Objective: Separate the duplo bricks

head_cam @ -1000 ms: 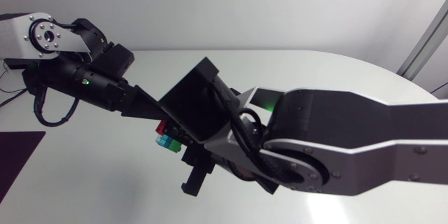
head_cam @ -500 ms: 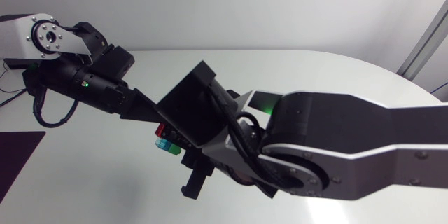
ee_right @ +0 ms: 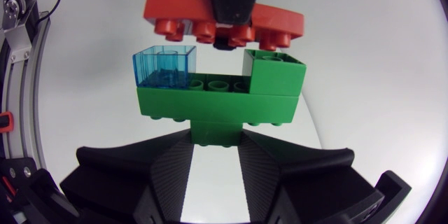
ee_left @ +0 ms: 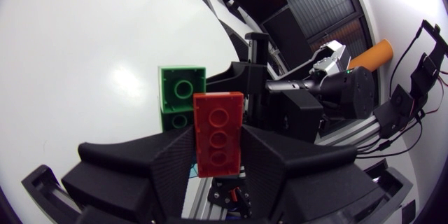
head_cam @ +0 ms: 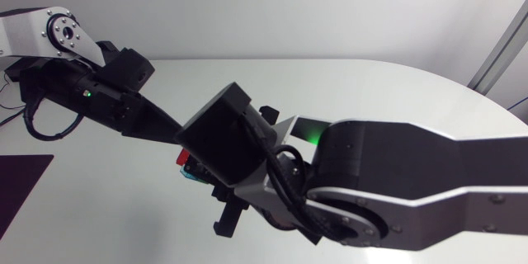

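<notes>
Right wrist view tells most: the red duplo brick (ee_right: pixel 224 17), studs facing the green duplo stack (ee_right: pixel 217 101), hangs just apart from it with a gap between them. The left claw (ee_left: pixel 218 155) pinches the red one from both sides. The right claw (ee_right: pixel 215 143) clamps the stack's lowest brick, and a clear blue brick (ee_right: pixel 164 66) and a small green brick (ee_right: pixel 275 73) sit on its long one. In the head view the right arm (head_cam: pixel 227 136) blocks nearly everything (only slivers of red and blue show) above the white desk (head_cam: pixel 396 91).

Glossy plastic red brick (ee_right: pixel 280 22); green brick (ee_right: pixel 217 105) alike
</notes>
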Available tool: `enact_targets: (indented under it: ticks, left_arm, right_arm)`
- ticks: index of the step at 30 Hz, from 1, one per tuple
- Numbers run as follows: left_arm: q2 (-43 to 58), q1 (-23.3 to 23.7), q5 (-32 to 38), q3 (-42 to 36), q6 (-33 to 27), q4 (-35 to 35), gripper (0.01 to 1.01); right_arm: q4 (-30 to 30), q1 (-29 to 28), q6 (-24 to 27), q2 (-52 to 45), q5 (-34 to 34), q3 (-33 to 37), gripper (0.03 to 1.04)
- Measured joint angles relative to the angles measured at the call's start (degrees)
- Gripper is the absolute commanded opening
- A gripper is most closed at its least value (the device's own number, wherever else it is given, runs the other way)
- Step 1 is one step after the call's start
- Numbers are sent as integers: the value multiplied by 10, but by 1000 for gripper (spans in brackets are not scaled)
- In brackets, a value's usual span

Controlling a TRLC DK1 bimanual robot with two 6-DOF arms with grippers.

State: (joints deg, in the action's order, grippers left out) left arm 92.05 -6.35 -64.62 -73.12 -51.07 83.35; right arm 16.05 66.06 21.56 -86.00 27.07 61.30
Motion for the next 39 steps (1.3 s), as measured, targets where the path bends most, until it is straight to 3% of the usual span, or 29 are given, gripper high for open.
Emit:
enact_targets:
  ticks: [6,12,16,21,27,34,37,39]
  left_arm:
    - [19,68,11,-22,-25,4,366]
    - [73,127,111,-30,-19,-72,382]
    - [89,117,193,15,28,-191,398]
    - [88,81,268,75,88,-289,413]
    - [86,40,340,126,138,-375,428]
    - [66,14,369,159,163,-412,459]
    - [56,5,380,164,167,-419,638]
    - [49,0,385,167,167,-422,670]
  right_arm:
    - [1,-1,4,4,2,-17,311]
    - [18,-10,4,42,4,-33,311]
    - [34,-12,4,61,4,-34,310]
    - [48,-12,3,68,4,-43,311]
    - [109,-12,-9,68,-17,-45,311]
    - [186,-42,-15,68,-61,-26,311]
    - [190,-63,6,66,-46,-26,311]
    - [194,-75,32,62,-30,-26,311]
